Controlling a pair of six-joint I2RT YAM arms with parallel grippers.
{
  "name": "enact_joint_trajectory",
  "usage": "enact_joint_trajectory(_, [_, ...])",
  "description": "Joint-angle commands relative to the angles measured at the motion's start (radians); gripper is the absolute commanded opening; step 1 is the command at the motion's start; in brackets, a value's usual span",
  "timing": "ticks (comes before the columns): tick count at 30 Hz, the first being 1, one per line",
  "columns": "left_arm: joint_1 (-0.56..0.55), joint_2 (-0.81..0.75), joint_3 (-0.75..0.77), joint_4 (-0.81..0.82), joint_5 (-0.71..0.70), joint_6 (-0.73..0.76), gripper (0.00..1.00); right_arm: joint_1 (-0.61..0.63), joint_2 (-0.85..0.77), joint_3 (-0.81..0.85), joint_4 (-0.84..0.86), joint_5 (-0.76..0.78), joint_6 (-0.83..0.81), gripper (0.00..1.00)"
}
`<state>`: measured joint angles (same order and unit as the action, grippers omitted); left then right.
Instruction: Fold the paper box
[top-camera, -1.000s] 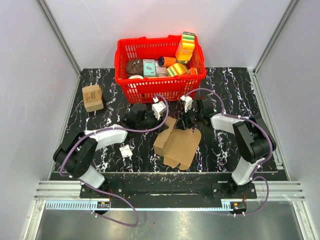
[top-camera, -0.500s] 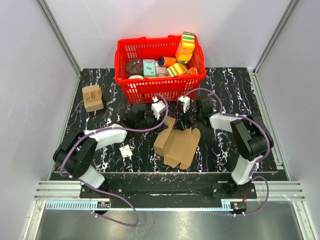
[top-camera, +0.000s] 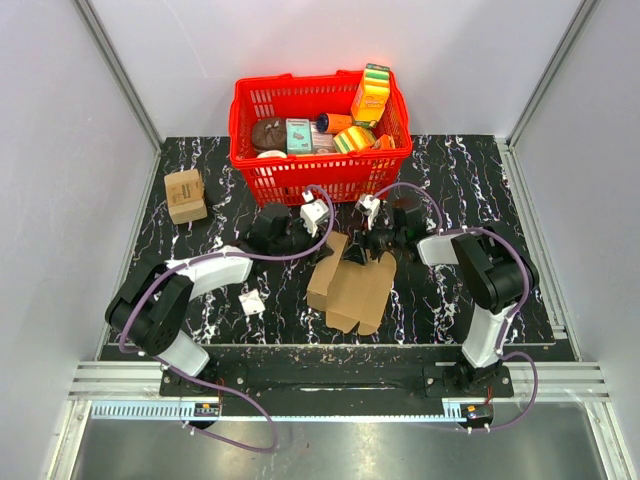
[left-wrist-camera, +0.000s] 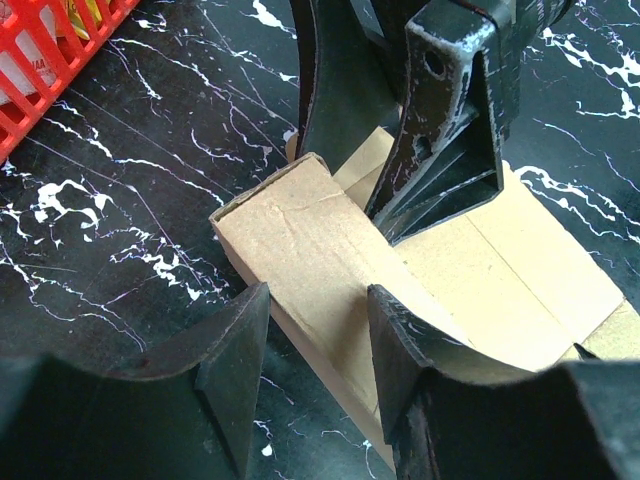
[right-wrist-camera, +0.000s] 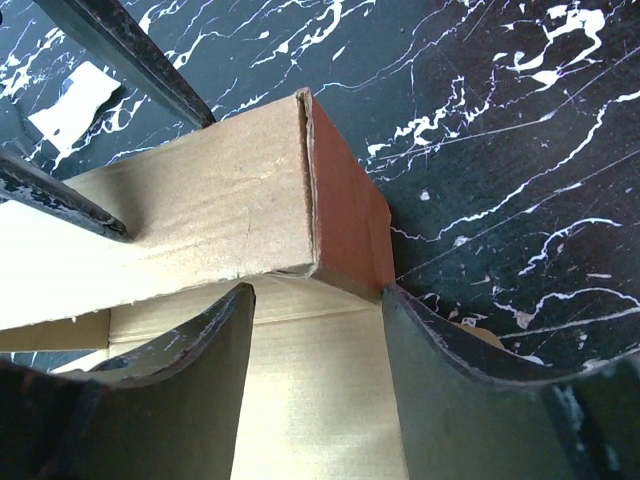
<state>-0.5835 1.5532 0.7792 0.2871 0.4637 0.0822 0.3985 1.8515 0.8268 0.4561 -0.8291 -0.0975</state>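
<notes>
The paper box (top-camera: 352, 288) is a brown cardboard sheet lying partly folded in the middle of the black marbled table, with its far left side wall raised. In the left wrist view my left gripper (left-wrist-camera: 315, 350) is open and straddles this raised wall (left-wrist-camera: 300, 240); the left finger stands off it over the table. In the right wrist view my right gripper (right-wrist-camera: 315, 370) is open over the flat panel (right-wrist-camera: 310, 400), just before the raised corner (right-wrist-camera: 300, 200). In the top view my left gripper (top-camera: 328, 243) and right gripper (top-camera: 366, 245) meet at the box's far edge.
A red basket (top-camera: 300, 172) full of colourful packages stands just behind the grippers. A small tan cube box (top-camera: 185, 195) sits at the far left. A white scrap (top-camera: 250, 302) lies left of the paper box. Grey walls close in both sides.
My right gripper has moved left along the box's far edge. The box has shifted slightly left with it. My left gripper has barely moved.
</notes>
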Motion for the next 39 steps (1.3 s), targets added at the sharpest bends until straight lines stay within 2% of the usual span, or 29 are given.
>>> enact_joint_trajectory(1, [-0.001, 0.005, 0.028, -0.028, 0.015, 0.027, 0.48, 0.014, 0.035, -0.005, 0.113, -0.088, 0.012, 0.61])
enact_joint_trajectory(7, [0.002, 0.002, 0.028, -0.031, 0.015, 0.028, 0.48, 0.014, 0.055, -0.009, 0.165, -0.113, 0.031, 0.68])
enact_joint_trajectory(17, [0.008, 0.002, 0.028, -0.029, 0.02, 0.025, 0.49, 0.013, 0.086, 0.001, 0.223, -0.134, 0.053, 0.65])
enact_joint_trajectory(27, [0.013, 0.01, 0.029, -0.029, 0.027, 0.024, 0.49, 0.014, 0.15, -0.008, 0.377, -0.159, 0.136, 0.52])
enact_joint_trajectory(39, [0.014, 0.013, 0.032, -0.032, 0.03, 0.022, 0.49, 0.013, 0.141, -0.037, 0.426, -0.113, 0.156, 0.37])
